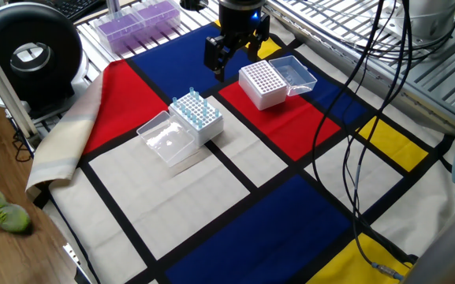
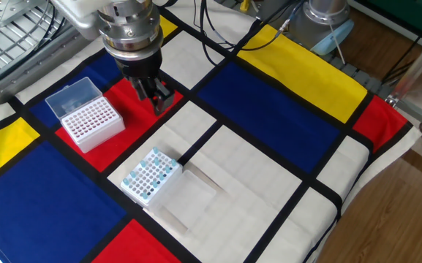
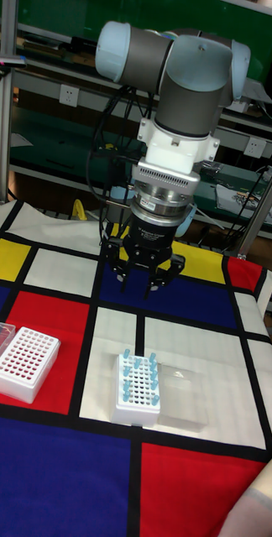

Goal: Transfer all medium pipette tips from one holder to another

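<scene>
Approaching source rack: descend vertically, centre over one tip, avoid nudging neighbours. Black two-finger gripper (image 3: 145,281) hangs above cloth, fingers apart, holding nothing. Slender translucent medium pipette tips with light-blue tops (image 3: 139,374) stand upright in white source rack box (image 1: 203,120), clear lid open beside it. In tall fixed view, tips lie at 6 o'clock from gripper, near, not touching. White empty destination rack box (image 3: 23,362) sits at 8 o'clock, well apart.
</scene>
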Motion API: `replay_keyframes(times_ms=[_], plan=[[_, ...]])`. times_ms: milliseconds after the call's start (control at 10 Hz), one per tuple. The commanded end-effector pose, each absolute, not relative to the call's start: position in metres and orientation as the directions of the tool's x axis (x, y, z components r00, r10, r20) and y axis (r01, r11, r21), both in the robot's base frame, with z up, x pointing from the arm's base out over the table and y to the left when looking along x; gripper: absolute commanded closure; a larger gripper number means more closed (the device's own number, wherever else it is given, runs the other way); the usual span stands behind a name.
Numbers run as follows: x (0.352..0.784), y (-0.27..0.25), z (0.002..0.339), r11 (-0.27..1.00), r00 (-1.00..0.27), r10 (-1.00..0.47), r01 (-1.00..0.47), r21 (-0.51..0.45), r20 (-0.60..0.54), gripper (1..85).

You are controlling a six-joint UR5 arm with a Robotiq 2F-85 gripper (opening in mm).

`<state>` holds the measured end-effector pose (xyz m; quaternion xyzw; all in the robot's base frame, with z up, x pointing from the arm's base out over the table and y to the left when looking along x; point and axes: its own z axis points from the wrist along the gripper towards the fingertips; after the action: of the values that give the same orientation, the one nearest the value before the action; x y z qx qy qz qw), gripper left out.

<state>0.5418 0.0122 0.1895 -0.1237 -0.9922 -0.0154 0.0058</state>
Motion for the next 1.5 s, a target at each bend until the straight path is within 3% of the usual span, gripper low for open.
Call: replay_keyframes(times_ms=[0,1400], plan=[[0.5422,0.0164,0.19,0.952,-0.953,0.304,0.304,0.042,0.021,84.7],[0.5432,0.0188,0.1863,0.949,-0.951,0.308,0.309,0.059,0.02,84.7]])
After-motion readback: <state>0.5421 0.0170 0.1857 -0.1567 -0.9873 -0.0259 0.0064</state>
